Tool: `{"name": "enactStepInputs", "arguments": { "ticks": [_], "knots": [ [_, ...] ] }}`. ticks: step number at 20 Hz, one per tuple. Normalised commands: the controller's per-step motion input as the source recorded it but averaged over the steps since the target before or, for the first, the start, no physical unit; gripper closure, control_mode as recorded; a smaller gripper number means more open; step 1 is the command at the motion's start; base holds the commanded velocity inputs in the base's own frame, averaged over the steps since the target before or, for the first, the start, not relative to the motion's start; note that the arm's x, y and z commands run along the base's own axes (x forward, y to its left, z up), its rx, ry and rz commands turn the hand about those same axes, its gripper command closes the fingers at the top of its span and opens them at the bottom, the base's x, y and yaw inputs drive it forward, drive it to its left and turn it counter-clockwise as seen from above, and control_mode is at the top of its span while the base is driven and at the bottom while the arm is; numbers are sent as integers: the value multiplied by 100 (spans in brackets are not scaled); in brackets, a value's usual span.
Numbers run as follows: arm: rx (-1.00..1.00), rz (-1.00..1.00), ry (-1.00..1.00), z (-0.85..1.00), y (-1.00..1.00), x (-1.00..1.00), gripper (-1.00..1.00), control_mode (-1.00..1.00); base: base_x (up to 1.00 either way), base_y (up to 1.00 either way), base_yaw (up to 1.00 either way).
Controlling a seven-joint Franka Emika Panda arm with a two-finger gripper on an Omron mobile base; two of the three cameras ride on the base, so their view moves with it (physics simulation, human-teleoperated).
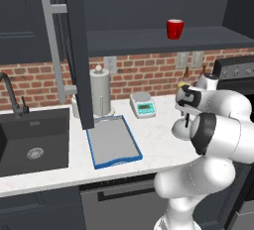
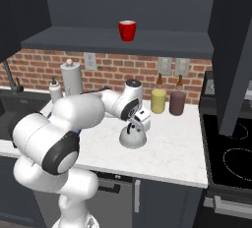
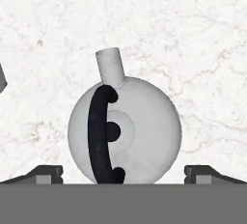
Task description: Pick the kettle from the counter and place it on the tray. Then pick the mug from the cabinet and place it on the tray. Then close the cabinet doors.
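Observation:
The silver-grey kettle sits upright on the white counter, its black arched handle running across the dome. My gripper hangs open straight above it, one fingertip on each side and nothing held; it shows too as gripper over kettle. The blue-rimmed tray lies left of the arm. The red mug, mug, stands on the shelf of the cabinet. Both cabinet doors stand open.
A dark sink is at the far left. A tall grey cylinder and a white scale stand behind the tray. Yellow and maroon canisters are by the brick wall. A stove is on the right.

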Motion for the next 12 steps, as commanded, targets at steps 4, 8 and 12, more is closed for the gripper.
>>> {"name": "enactStepInputs", "arguments": {
  "ticks": [4,8,12],
  "knots": [
    [0,0,0,-19,10,0,-100,-100,0,0,0],
    [0,0,0,-11,14,0,-100,-100,0,0,0],
    [0,0,0,-8,0,0,-100,-100,0,0,0]
  ]
}}
